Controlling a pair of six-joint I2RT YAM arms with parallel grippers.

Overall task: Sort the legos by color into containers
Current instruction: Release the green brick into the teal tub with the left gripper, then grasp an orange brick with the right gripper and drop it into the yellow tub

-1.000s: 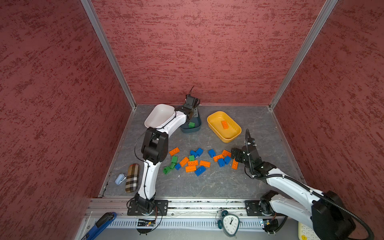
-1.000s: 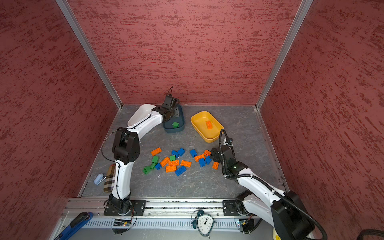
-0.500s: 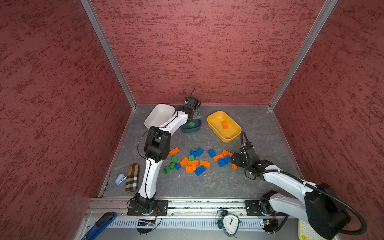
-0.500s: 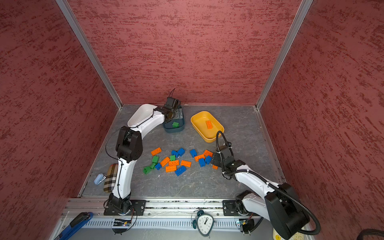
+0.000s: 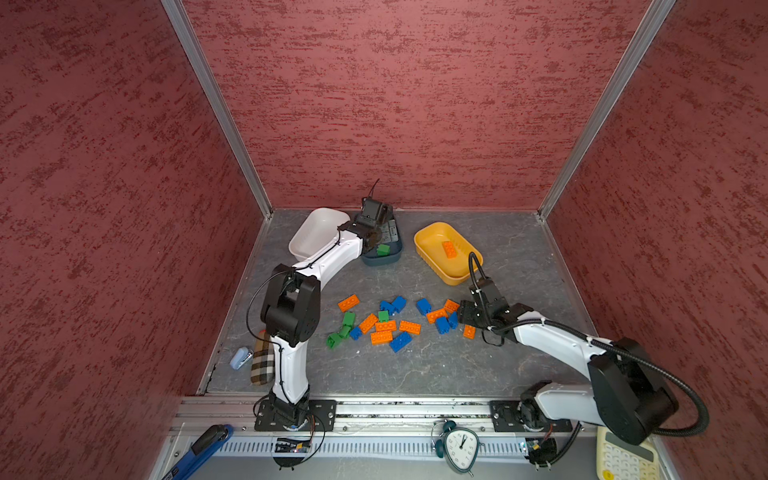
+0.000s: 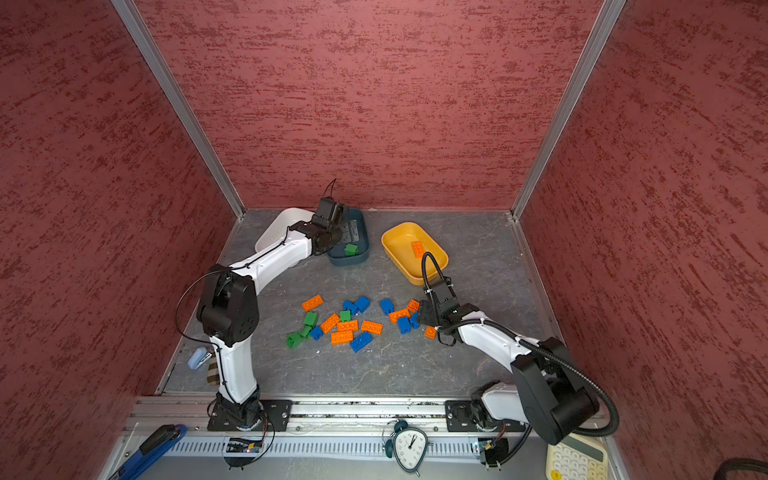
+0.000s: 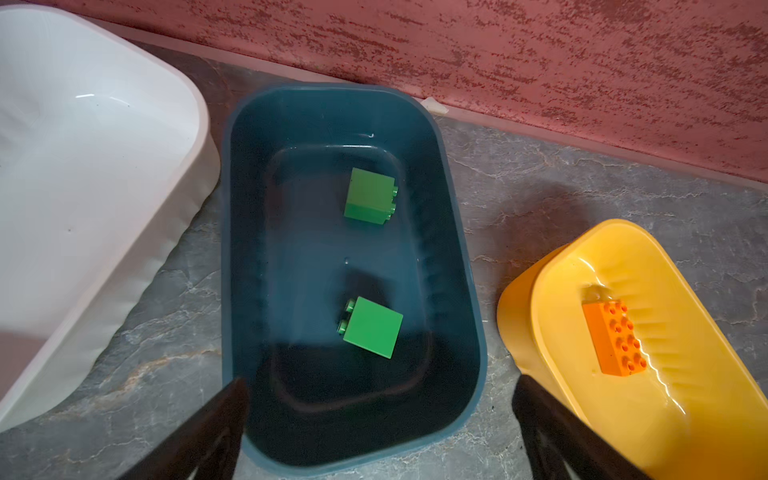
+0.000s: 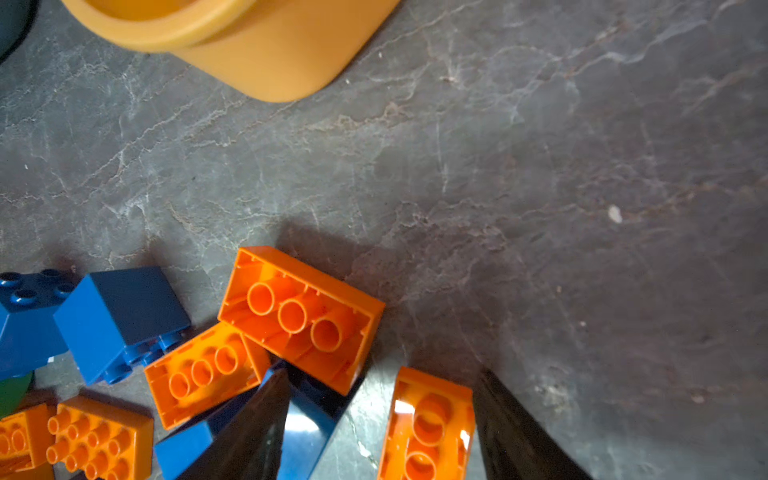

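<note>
Green bricks (image 7: pixel 370 195), two in number, lie on their sides and apart from each other on the floor of the teal tub (image 7: pixel 249 208); the top views from a second earlier show only one there. Above the near end of this tub hangs the left end effector (image 7: pixel 379 384), jaws spread fully with nothing between them, where a second earlier it is closed. Judgement: a green brick has just been released, this placement is complete, and the left arm is free to fetch another

An upturned orange brick (image 8: pixel 428 424) lies on the table (image 5: pixel 415 365) at the right-hand edge of the loose bricks (image 5: pixel 380 326). The right end effector (image 8: pixel 382 374) straddles it with jaws narrowing. One finger is at the brick's side, while a strip of table still shows between the brick and the other finger, so nothing is clamped yet. Judgement: a pick is in progress, with the yellow tub (image 5: pixel 461 270) as its likely destination, since it already holds one stored orange brick (image 5: pixel 449 249)

The white tub (image 5: pixel 316 232) shows no brick in its visible part. Most bricks remain on the table, so the sort is at an early stage
</note>
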